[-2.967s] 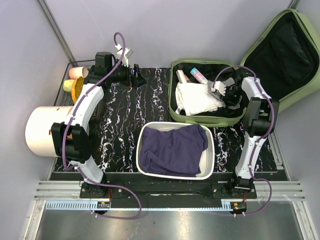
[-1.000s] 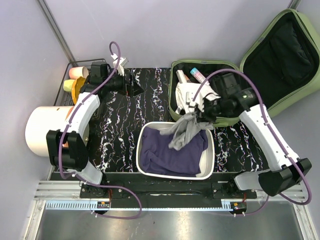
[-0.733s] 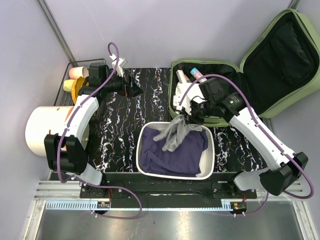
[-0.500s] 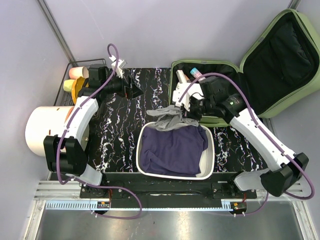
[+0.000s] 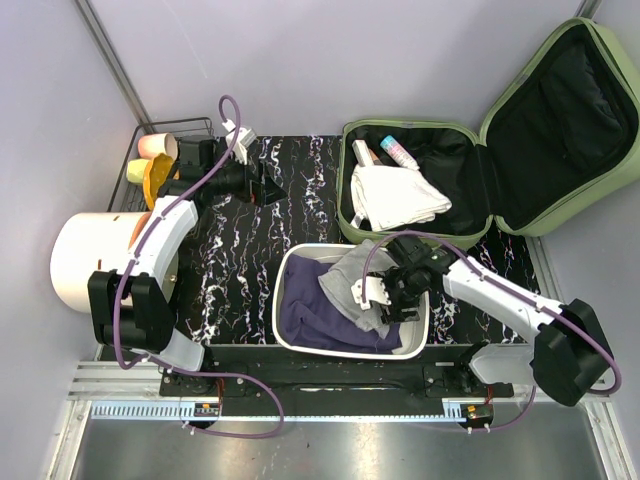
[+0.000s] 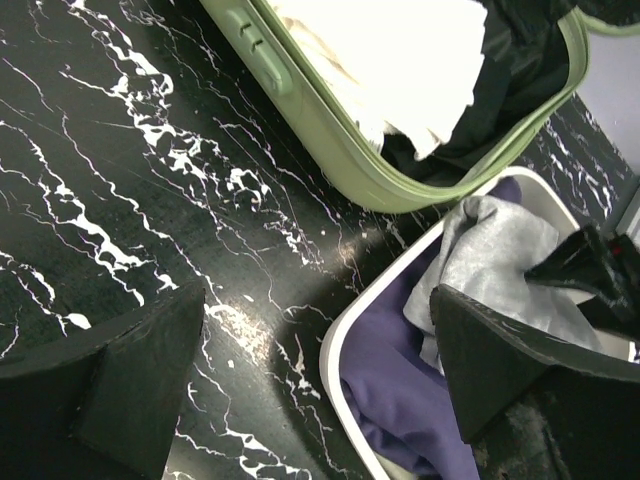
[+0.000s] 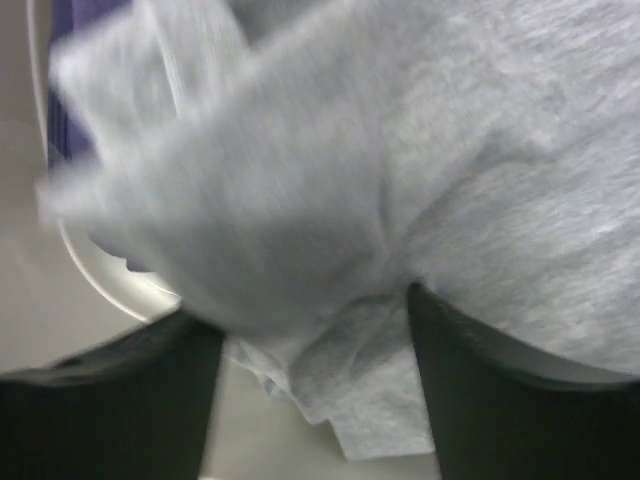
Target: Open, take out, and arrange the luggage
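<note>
The olive-green luggage (image 5: 343, 190) lies open at the back right, its lid (image 5: 560, 110) leaning back. A white cloth (image 5: 395, 195) and two small tubes (image 5: 398, 150) lie inside it. My right gripper (image 5: 385, 300) is low in the white bin (image 5: 280, 300), open, with its fingers wide apart. A grey cloth (image 5: 350, 280) is draped over purple fabric (image 5: 310, 310) there. The right wrist view shows that grey cloth (image 7: 400, 150) loose between the spread fingers of the right gripper (image 7: 310, 340). My left gripper (image 5: 268, 185) hovers open over the black marbled table, empty; its wrist view takes in the luggage rim (image 6: 330, 140) and the bin (image 6: 345, 330).
A large white cylinder (image 5: 85, 260) stands at the left edge. A wire rack (image 5: 160, 135) with cups sits at the back left corner. Grey walls close in the left and back sides.
My right arm swung the grey cloth from the luggage edge down into the white bin and its jaws opened, leaving the cloth there. The left arm has barely moved.
</note>
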### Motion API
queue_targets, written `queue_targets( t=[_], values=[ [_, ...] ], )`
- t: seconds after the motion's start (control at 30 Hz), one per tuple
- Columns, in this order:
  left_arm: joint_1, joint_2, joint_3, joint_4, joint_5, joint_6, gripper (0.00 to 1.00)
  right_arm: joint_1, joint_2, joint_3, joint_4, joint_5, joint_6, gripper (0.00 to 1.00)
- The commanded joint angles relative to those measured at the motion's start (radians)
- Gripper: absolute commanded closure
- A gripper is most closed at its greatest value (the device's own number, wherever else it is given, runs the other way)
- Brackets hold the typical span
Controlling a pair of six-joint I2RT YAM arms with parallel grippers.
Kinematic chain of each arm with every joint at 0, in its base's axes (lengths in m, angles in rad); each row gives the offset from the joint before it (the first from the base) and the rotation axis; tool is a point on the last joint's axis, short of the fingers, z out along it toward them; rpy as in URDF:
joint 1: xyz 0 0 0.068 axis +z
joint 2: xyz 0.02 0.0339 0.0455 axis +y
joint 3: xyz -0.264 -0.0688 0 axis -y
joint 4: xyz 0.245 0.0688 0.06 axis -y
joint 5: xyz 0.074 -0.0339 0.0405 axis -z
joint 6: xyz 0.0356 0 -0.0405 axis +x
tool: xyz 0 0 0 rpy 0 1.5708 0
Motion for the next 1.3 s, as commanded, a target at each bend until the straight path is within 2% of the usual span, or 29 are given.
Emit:
queue_targets(
  t=[0.0,0.03,0.07,0.2,0.3,0.47,0.57,0.7,0.87,1.0,1.27],
  values=[
    [0.001,-0.008,0.023,-0.050,0.070,0.122,0.01,0.007,-0.039,0.115,-0.053,-0.012,-0.040,0.13],
    [0.001,-0.008,0.020,-0.073,0.073,0.141,0.01,0.008,-0.053,0.140,-0.083,-0.032,0.003,0.11],
    [-0.002,-0.011,0.017,-0.082,0.072,0.156,0.01,0.005,-0.061,0.190,-0.099,-0.052,0.022,0.04],
    [-0.014,-0.017,0.017,-0.115,0.050,0.234,0.01,0.005,-0.094,0.307,-0.140,-0.113,0.135,0.02],
    [-0.023,-0.014,0.033,-0.118,0.032,0.247,0.01,-0.088,-0.064,0.400,-0.075,-0.151,0.273,0.02],
    [-0.022,0.009,0.082,-0.116,0.004,0.232,0.01,-0.329,0.237,0.682,-0.010,-0.144,0.522,0.07],
    [-0.023,0.033,0.122,-0.118,-0.011,0.213,0.01,-0.377,0.373,0.797,0.028,-0.060,0.588,0.09],
    [-0.022,0.068,0.175,-0.125,-0.016,0.201,0.01,-0.392,0.475,0.829,0.039,0.023,0.501,0.08],
    [-0.023,0.123,0.239,-0.161,-0.013,0.205,0.01,-0.392,0.518,0.725,0.082,0.040,0.217,0.01],
    [-0.023,0.156,0.279,-0.184,-0.013,0.205,0.01,-0.395,0.562,0.628,0.205,0.077,0.038,0.00],
    [-0.022,0.214,0.348,-0.214,-0.026,0.199,0.01,-0.406,0.715,0.660,0.243,0.086,-0.044,0.02]
  ],
)
